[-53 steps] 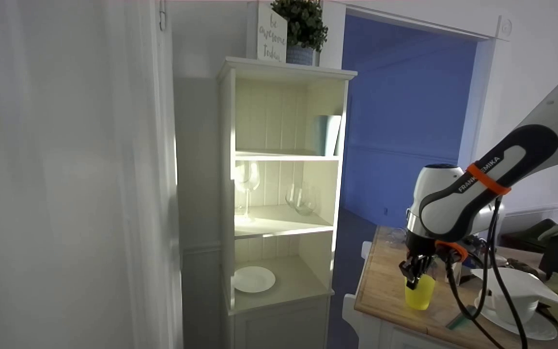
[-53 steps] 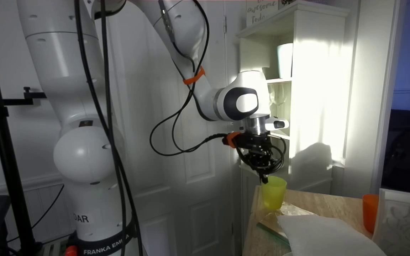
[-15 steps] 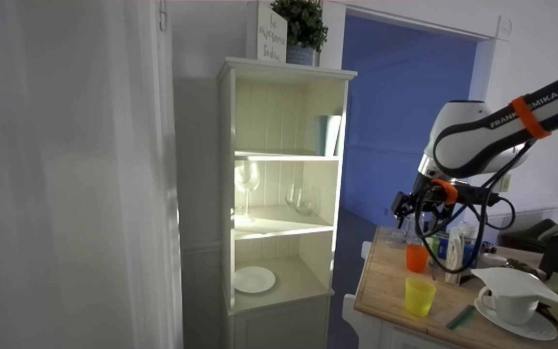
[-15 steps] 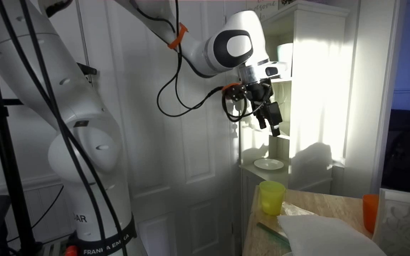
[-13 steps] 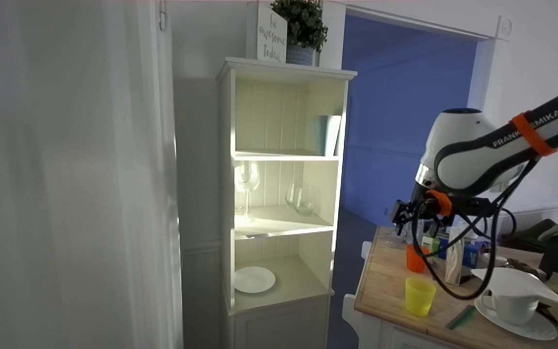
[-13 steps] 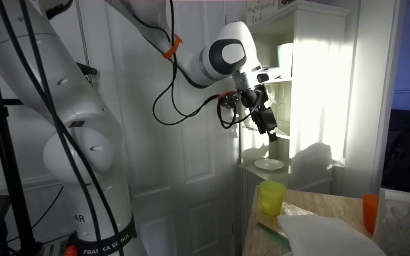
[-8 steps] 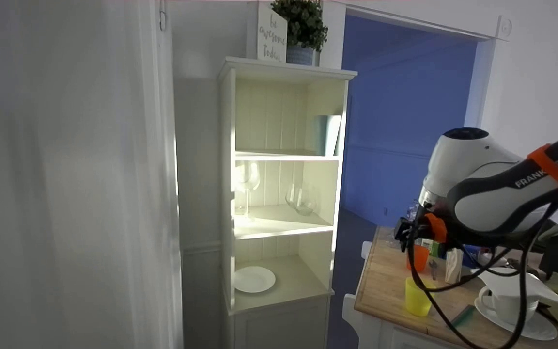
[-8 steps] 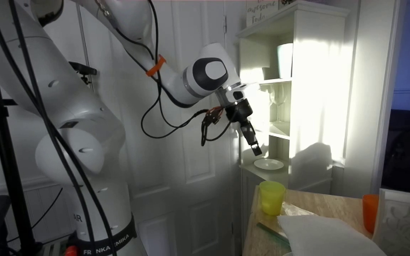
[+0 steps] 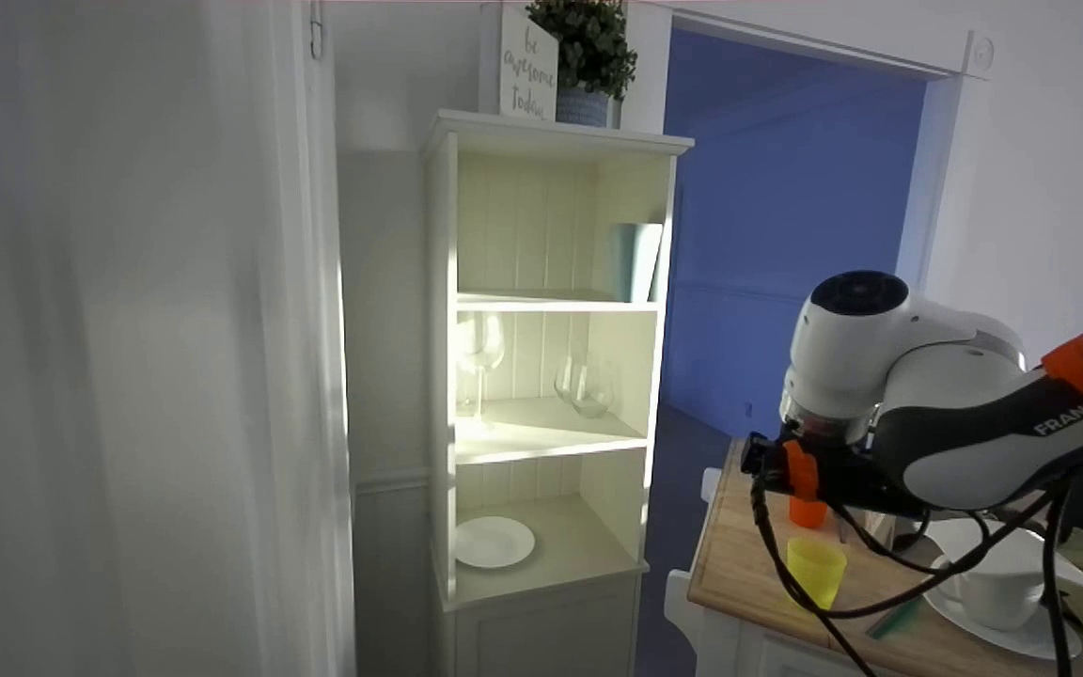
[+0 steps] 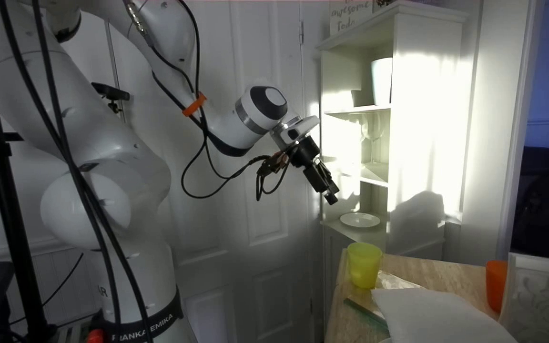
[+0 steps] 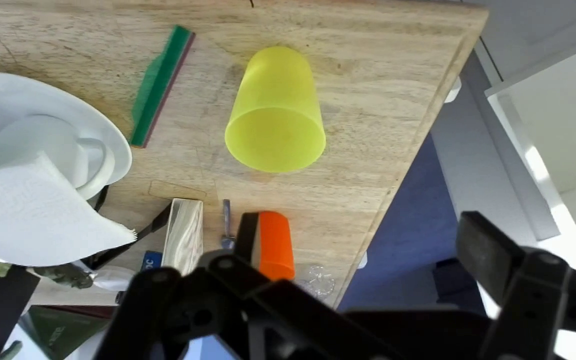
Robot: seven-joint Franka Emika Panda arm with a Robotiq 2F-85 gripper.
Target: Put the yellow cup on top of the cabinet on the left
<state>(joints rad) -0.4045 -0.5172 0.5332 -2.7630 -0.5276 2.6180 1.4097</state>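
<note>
The yellow cup (image 9: 816, 564) stands upright near the corner of the wooden table, seen in both exterior views. In the wrist view the cup (image 11: 279, 110) lies above the space between the fingers, its mouth turned toward the camera. My gripper (image 10: 330, 196) hangs tilted, higher than the cup and apart from it. Its jaws stand wide apart in the wrist view, and the gripper (image 11: 365, 237) holds nothing. The tall cream-white cabinet (image 10: 427, 119) is beyond the table; its moulded top (image 9: 551, 132) shows in an exterior view. There the arm and cables hide the fingertips.
A sign (image 9: 527, 70) and a potted plant (image 9: 588, 56) occupy the cabinet top. An orange cup (image 11: 275, 245), a white cup with saucer and napkin (image 11: 43, 210), and a green strip (image 11: 160, 90) share the table. A loose cable (image 9: 776, 555) passes in front of the yellow cup.
Earliest, the gripper was down at the yellow cup's rim; then it rose away, leaving the cup standing. Over the last second it has come lower, back toward the robot's base, and tilted more.
</note>
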